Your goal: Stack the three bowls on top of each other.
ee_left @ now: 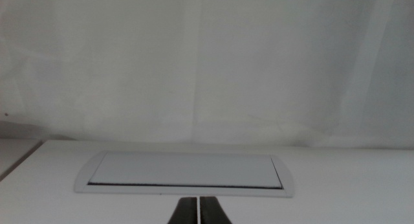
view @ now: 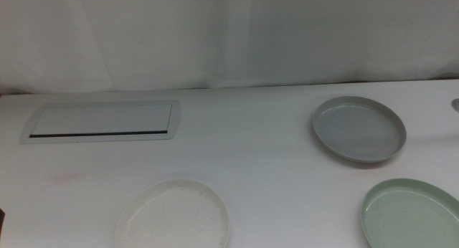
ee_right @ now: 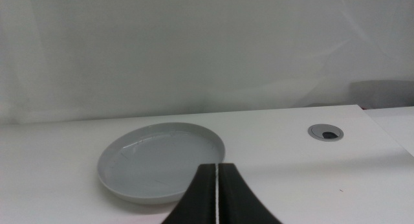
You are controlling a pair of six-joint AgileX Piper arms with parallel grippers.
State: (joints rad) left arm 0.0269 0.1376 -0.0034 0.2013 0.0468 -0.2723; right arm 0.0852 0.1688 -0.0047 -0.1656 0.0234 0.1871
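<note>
Three bowls lie apart on the white table in the middle view. The grey bowl is at the right rear, the pale green bowl at the right front, cut by the edge, and the white bowl at the front centre-left. No arm shows in the middle view. The right wrist view shows the grey bowl just beyond my right gripper, whose jaws are shut and empty. My left gripper is shut and empty, facing the flat panel.
A flat white rectangular panel with a dark slot lies at the left rear; it also shows in the left wrist view. A round grey cable grommet sits in the table right of the grey bowl. A white curtain backs the table.
</note>
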